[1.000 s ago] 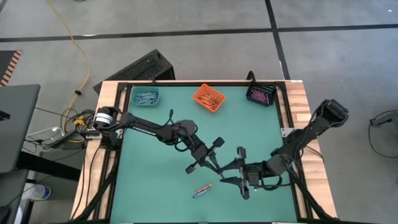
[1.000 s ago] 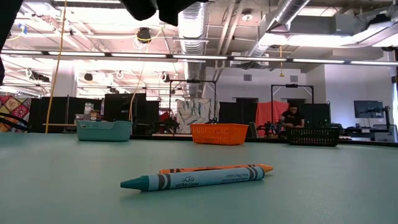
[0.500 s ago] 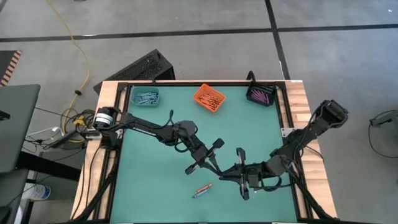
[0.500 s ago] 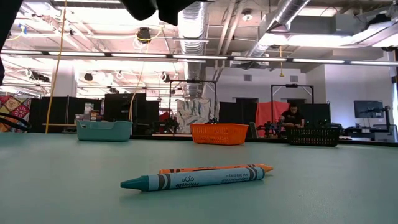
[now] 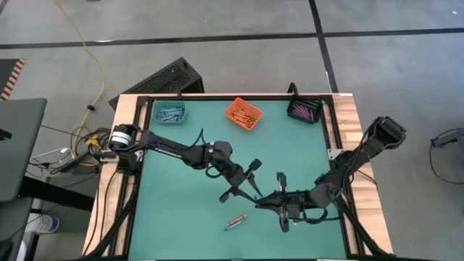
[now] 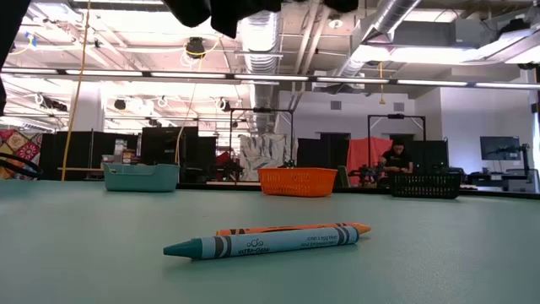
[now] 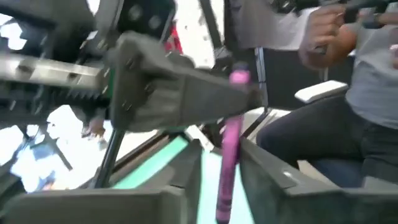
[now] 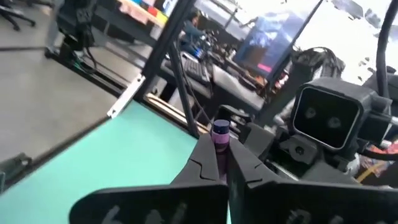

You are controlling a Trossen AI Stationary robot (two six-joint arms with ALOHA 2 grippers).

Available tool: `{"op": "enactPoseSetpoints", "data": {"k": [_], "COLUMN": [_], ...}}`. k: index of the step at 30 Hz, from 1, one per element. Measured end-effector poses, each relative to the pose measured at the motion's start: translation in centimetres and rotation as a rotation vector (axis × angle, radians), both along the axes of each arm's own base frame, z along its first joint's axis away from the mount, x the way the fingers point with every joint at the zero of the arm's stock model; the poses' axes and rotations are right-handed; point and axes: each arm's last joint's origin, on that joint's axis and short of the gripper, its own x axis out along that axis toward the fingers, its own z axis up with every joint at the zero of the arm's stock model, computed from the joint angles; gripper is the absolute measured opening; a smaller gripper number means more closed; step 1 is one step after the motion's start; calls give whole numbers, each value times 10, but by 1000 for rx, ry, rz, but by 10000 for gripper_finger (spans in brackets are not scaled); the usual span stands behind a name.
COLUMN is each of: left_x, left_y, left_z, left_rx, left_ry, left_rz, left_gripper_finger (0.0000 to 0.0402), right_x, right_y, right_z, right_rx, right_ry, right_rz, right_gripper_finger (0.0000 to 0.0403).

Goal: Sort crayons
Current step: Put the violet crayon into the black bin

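Note:
A purple crayon [image 7: 227,143] hangs high over the table's middle, where my two grippers meet tip to tip. My right gripper [image 8: 222,158] is shut on it. My left gripper [image 5: 249,190] is open. Its two fingers [image 7: 273,186] stand on either side of the crayon's other end, with a gap showing on one side. A teal-blue crayon [image 6: 261,244] and an orange crayon [image 6: 295,229] lie side by side flat on the mat [image 5: 181,188], near the front edge below the grippers. My right gripper pinches the purple crayon's one end [image 8: 220,132] between its two fingertips, and the end pokes out just past them. The fingers [image 7: 186,93] come level and lie across the crayon. The crayon is clear of the table.
Three small bins stand along the far edge: teal [image 5: 169,112] at the left, orange [image 5: 243,114] in the middle and black [image 5: 304,110] at the right, each with crayons inside. A seated person [image 7: 360,106] shows beyond the table. Bare mat lies to the left.
My right gripper has shut on the purple crayon while both arms stayed where they were over the table's middle. The two crayons on the mat have not moved.

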Motion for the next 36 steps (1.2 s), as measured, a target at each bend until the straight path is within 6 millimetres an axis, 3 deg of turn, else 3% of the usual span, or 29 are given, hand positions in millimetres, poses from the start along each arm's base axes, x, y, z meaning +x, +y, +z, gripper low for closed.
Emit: {"op": "enactPoseSetpoints", "data": {"k": [4, 8, 14, 19, 26, 30, 36], "left_x": [2, 2, -3, -14, -24, -34, -52], "left_y": [12, 37, 79, 95, 74, 40, -2], "left_z": [-9, -18, -36, -41, -41, -54, -83], "left_rx": [8, 15, 18, 107, 252, 376, 503], "left_ry": [96, 203, 401, 521, 572, 645, 682], "left_rz": [76, 135, 229, 360, 305, 176, 187], "left_gripper_finger": [156, 202, 210, 198, 181, 178, 178], "right_x": [-1, -3, -11, -16, -27, -33, -46], "right_y": [-1, -5, -23, -54, -114, -149, -206], "right_z": [-4, -7, -14, -17, -12, -9, -8], "right_rx": [-18, -30, -66, -35, 78, 119, 180], "right_ry": [37, 96, 223, 307, 374, 448, 592], "right_rz": [-63, -142, -351, -546, -834, -923, -1056], "right_gripper_finger": [1, 1, 1, 1, 0, 0, 0]}}
